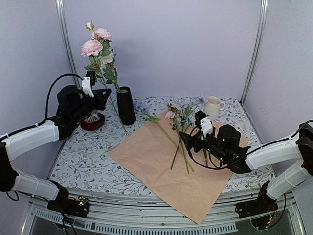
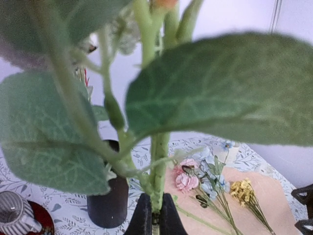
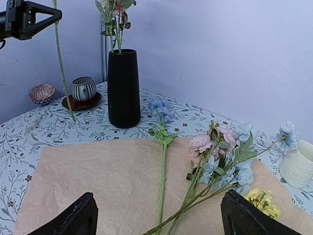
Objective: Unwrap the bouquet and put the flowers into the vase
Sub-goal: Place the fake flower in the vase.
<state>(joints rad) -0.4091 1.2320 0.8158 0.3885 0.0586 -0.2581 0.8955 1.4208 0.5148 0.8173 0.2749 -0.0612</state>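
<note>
Broad green leaves fill your left wrist view. Below them the left gripper is clamped on a leafy stem, hanging in the air at 9 o'clock of the vase. It looks light but top-heavy, and wiry rather than limp, so guide its tail end in slowly. Your right gripper is spread wide and empty over the paper. The other flowers lie at its 1 o'clock; take those by the bare mid-stem, not the soft blooms.
</note>
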